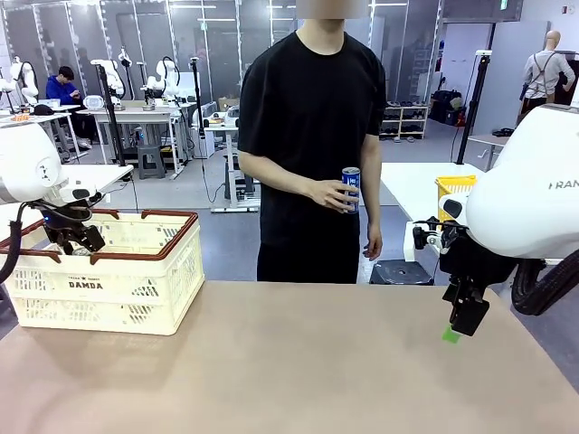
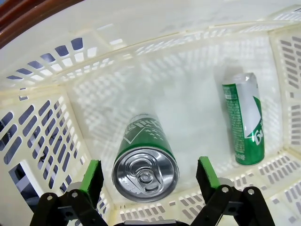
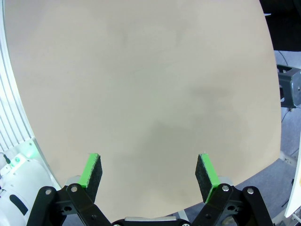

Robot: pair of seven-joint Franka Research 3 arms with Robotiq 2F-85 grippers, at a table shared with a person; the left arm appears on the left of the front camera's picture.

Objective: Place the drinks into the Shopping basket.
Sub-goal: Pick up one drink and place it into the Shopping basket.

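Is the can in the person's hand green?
No, the can in the person's hand is blue and white.

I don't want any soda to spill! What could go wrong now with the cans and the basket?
1. The open left gripper has a green can between its pads, inside the Shopping basket. Pulling away crooked might bump it into the other green can lying nearby.
2. The person's hand holds a blue can far across the table from the open right gripper. A handover there might slip, and the can could drop.
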